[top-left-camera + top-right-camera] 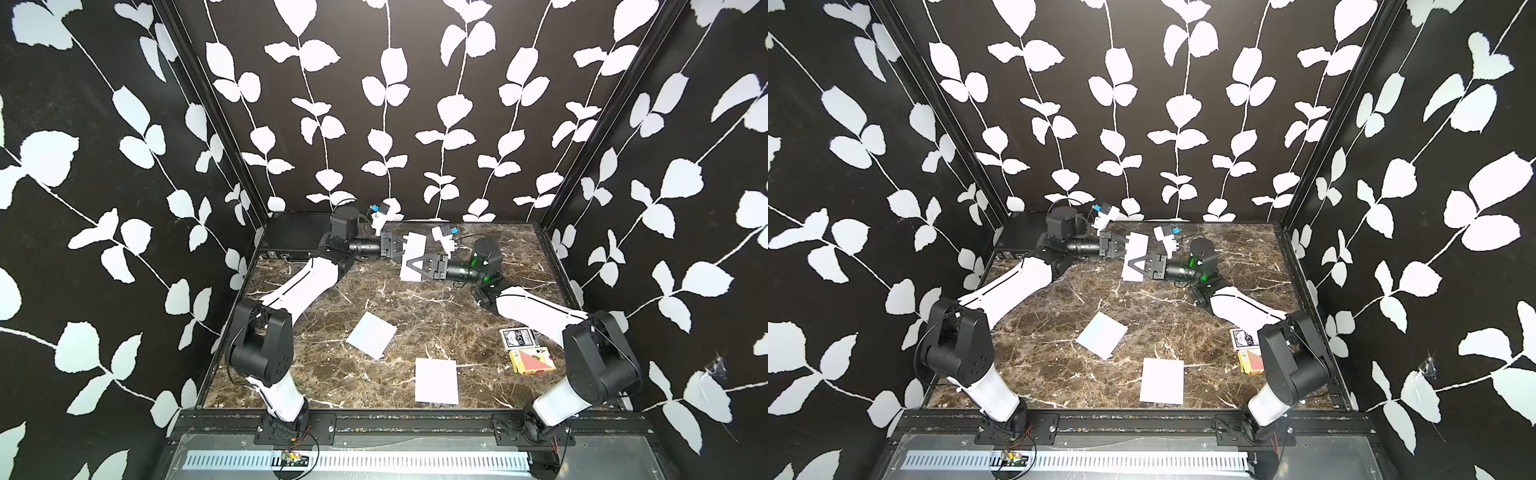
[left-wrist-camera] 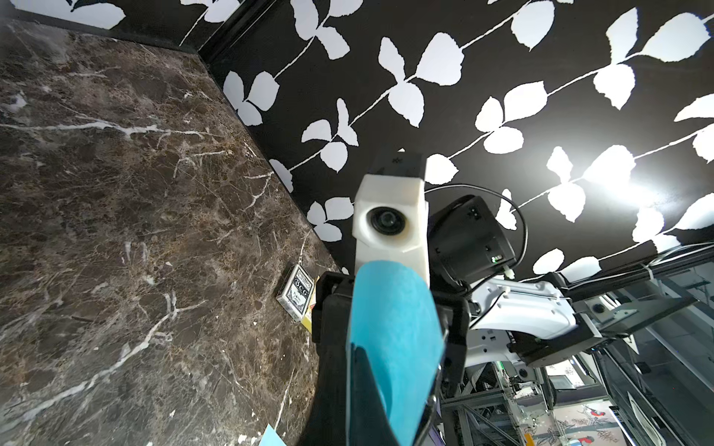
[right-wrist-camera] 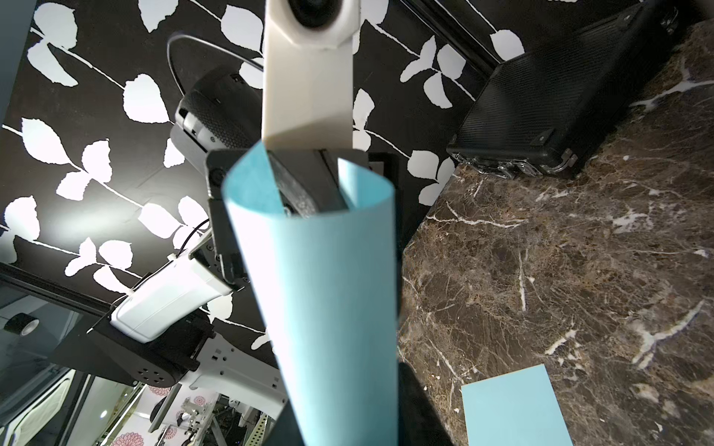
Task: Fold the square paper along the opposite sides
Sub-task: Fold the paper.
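The left arm (image 1: 299, 286) and the right arm (image 1: 536, 309) are smooth white shells with a dark seam, linked by chunky black rounded joints (image 1: 262, 349). Each rises from a black plate (image 1: 295, 428) screwed to the rail (image 1: 415, 422), with thin red and black wires (image 1: 306, 435) beside it. Farthest from the rail, the left gripper (image 1: 401, 246) and the right gripper (image 1: 410, 266) are black with tapering fingers, each carrying a white camera block (image 1: 384, 216) with a blue plug and a looping black cable; a green light (image 1: 476, 261) glows on the right arm.

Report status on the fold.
Left gripper shut on the paper, aloft and curled. Right gripper around its other end, grip unclear. Spare sheets, card boxes flat on table, apart.
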Tool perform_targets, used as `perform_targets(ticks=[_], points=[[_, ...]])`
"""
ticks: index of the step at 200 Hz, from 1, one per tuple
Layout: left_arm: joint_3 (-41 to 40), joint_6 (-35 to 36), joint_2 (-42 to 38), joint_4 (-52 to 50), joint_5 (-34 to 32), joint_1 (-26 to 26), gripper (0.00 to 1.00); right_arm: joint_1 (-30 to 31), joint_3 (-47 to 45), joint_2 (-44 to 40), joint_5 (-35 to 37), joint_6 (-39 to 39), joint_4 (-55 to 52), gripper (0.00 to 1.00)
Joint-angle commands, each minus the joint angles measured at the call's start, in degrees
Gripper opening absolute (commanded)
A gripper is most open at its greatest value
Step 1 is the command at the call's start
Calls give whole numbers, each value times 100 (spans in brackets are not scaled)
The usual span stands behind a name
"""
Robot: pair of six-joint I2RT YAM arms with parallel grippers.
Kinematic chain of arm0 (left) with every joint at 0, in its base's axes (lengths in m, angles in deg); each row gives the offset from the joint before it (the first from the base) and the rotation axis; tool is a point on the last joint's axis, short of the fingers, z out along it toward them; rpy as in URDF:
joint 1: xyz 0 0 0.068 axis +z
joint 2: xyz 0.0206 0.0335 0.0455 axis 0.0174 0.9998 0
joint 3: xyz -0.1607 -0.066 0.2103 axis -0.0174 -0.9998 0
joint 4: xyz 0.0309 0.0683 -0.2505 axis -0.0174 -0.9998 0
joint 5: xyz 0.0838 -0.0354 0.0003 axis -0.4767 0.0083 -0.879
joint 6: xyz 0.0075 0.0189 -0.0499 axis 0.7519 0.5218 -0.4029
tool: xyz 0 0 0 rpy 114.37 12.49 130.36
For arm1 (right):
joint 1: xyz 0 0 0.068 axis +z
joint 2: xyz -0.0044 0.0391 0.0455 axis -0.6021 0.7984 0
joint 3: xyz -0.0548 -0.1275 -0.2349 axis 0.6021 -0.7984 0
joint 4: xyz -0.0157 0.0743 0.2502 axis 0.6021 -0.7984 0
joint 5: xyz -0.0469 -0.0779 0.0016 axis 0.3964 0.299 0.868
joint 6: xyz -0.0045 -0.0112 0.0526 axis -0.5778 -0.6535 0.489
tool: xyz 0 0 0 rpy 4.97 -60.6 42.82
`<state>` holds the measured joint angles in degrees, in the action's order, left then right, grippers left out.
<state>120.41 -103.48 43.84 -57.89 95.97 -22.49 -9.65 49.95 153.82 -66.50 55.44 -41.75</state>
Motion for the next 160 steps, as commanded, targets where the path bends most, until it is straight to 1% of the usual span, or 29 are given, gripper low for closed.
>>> perform_targets(ticks=[1,51,78,107,144,160], points=[[-77,132,-262,39,44,-16,0,42,218,-45,-126,-30,200,31],[-116,193,-315,-7,-4,-16,0,69,270,-54,-148,-173,-24,29],[-123,202,-323,-17,-29,-19,0,101,293,-23,-163,-191,-70,25],[-133,213,-325,-26,-27,-16,0,115,296,-27,-156,-225,-90,24],[-134,237,-341,-61,-33,-16,0,114,331,-41,-109,-279,-317,19],[-138,245,-346,-86,-45,-16,0,119,344,-37,-99,-295,-371,14]])
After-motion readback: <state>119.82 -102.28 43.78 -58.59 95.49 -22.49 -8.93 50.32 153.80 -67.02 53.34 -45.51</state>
